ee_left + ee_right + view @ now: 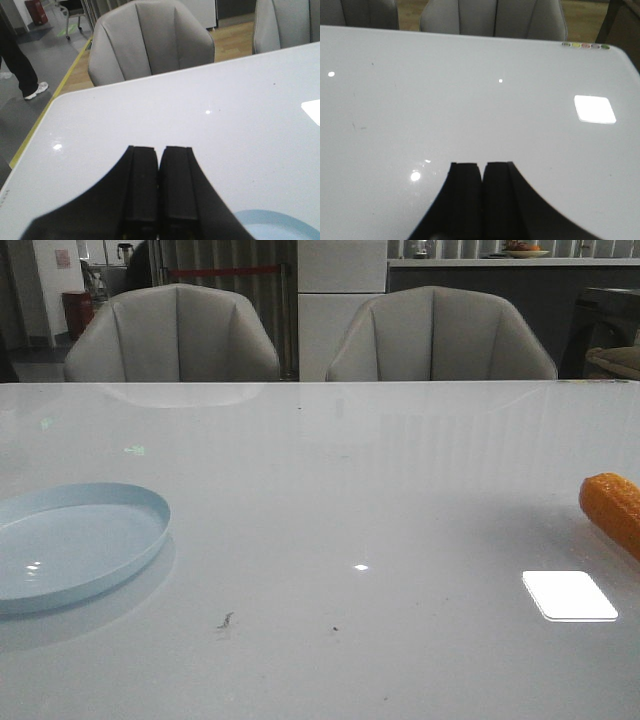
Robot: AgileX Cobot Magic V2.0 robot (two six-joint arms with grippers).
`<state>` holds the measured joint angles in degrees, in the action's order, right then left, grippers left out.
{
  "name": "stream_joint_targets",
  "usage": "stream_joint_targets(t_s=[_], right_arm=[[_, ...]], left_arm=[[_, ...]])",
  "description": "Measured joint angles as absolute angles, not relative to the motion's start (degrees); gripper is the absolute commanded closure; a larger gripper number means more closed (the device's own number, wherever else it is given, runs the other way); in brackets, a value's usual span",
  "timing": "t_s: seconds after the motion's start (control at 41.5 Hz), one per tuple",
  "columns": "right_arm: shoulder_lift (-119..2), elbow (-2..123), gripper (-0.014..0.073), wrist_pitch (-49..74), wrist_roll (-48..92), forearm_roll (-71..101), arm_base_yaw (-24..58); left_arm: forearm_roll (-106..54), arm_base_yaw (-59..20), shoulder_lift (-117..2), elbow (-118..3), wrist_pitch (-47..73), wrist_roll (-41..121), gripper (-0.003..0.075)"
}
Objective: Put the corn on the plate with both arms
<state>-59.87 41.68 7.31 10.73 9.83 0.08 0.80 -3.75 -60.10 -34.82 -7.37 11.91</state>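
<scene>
Corn (614, 508) lies at table's far right edge, partly cut off in front view; long axis runs diagonally, rounded end toward table centre. Plate (75, 545) well apart, far left. R gripper (482, 197) likely nearer corn; L gripper (159, 192) by plate. Both sets of fingers pressed together, holding nothing.

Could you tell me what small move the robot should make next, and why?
Probably open the right gripper and swing it toward the corn. The corn lies at the table's far right, well apart from the plate on the left, and both grippers are shut and empty, the left gripper by the plate.
</scene>
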Motion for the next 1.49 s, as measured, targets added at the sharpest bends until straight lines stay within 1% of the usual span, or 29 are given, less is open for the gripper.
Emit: stream_joint_targets(t_s=[0.193,0.241,0.289,0.337,0.361,0.386,0.434,0.482,0.506,0.554,0.675,0.795,0.892,1.036,1.181,1.301,1.494], right_arm=[[-62.54,41.68,0.0532,8.1,10.73,9.83,0.08],[-62.92,41.68,0.0512,8.45,10.73,9.83,0.08],[-63.02,41.68,0.046,8.82,10.73,9.83,0.08],[-63.26,41.68,0.038,9.39,10.73,9.83,0.08],[-63.25,41.68,0.0339,9.59,10.63,9.83,0.08],[-63.25,41.68,0.028,10.1,10.64,9.83,0.08],[-63.25,41.68,0.018,10.68,10.64,9.83,0.08],[-63.25,41.68,0.0102,10.94,10.64,9.83,0.08],[-63.25,41.68,0.0072,11.08,10.64,9.83,0.08],[-63.25,41.68,0.0043,11.18,10.64,9.83,0.08],[-63.25,41.68,0.0041,11.15,10.64,9.83,0.08],[-63.25,41.77,0.0041,11.21,10.64,9.97,0.08],[-63.25,41.77,0.0041,11.5,10.64,9.96,0.08],[-63.25,41.77,0.0041,13.25,10.64,10.62,0.08],[-63.25,41.77,0.0041,15.58,10.64,11.41,0.08],[-63.25,41.77,0.0041,16.78,10.64,11.5,0.08],[-63.25,41.77,0.0041,18.17,10.64,11.5,0.08]], left_arm=[[0.69,-3.75,-62.7,-34.82,-7.27,11.91,0.0631],[0.69,-3.75,-62.93,-34.82,-7.29,11.91,0.0617],[0.59,-3.75,-62.9,-34.82,-7.29,11.91,0.0583],[0.0,-3.75,-62.95,-34.82,-7.29,11.91,0.0538],[0.0,-3.75,-62.95,-34.82,-7.29,11.91,0.0501],[-1.07,-3.75,-62.95,-34.82,-7.29,11.91,0.047],[-2.26,-3.75,-63.05,-34.82,-7.29,11.91,0.0376],[-3.53,-3.75,-63.09,-34.82,-7.29,11.91,0.031],[-4.07,-3.75,-63.19,-34.82,-7.29,11.91,0.0268],[-4.78,-3.75,-63.57,-34.82,-7.29,11.91,0.0238],[-5.86,-3.75,-63.68,-34.82,-7.29,11.91,0.0233],[-7.57,-3.75,-63.68,-34.91,-4.3,11.91,0.0232],[-8.66,-3.63,-64.02,-35.67,0.54,11.91,0.0227],[-10.33,-2.29,-67.3,-39.85,9.99,11.91,0.0221],[-11.38,0.17,-76.26,-49.42,24.62,11.91,0.0222],[-11.38,0.72,-84.32,-57.59,34.66,11.91,0.0222],[-11.46,0.84,-95.53,-67.62,44.21,11.91,0.0222]])
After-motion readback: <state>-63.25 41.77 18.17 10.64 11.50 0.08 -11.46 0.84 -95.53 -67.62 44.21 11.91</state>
